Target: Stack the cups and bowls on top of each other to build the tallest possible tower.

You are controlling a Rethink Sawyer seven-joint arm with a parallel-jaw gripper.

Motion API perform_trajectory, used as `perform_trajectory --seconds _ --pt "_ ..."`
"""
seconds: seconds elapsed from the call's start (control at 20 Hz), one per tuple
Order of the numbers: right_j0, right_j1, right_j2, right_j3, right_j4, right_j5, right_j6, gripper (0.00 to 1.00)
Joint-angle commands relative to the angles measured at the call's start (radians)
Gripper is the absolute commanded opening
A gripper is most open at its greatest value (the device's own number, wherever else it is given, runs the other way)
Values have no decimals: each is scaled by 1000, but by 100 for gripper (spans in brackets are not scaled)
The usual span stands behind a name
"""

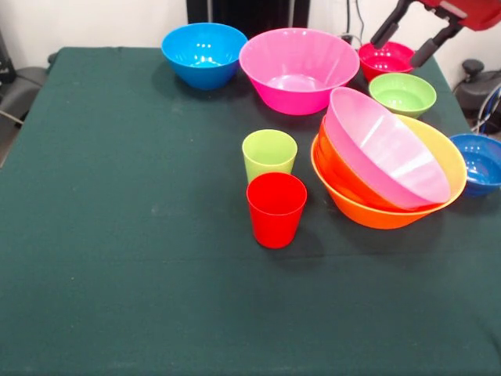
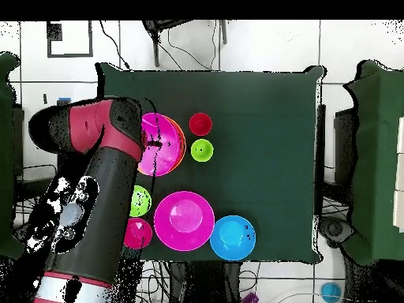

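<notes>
The tower stands at the right of the front view: a big orange bowl (image 1: 368, 213) holds a red-orange bowl (image 1: 342, 166) and a big pink bowl (image 1: 387, 153), which lies tilted. It also shows in the overhead view (image 2: 158, 144). The lime green cup (image 1: 269, 155) and the red cup (image 1: 276, 208) stand upright just left of the tower, touching or nearly so. My gripper (image 1: 407, 41) is open and empty at the top right, above the tower's tilted pink bowl. The green bowl (image 1: 402, 94) sits in front of the small magenta-red bowl.
A second big pink bowl (image 1: 297, 69) and a light blue bowl (image 1: 203, 53) stand at the far edge of the dark green table (image 1: 117, 235). A dark blue bowl (image 1: 479, 160) sits at the right edge. My arm (image 2: 95, 197) covers the overhead view's left side.
</notes>
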Motion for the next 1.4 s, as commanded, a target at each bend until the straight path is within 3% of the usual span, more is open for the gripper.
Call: perform_trajectory --seconds 0.05,1.4 --pt "-23 3 144 64 -1 34 40 100" --pt "-38 16 153 60 -17 -48 47 100"
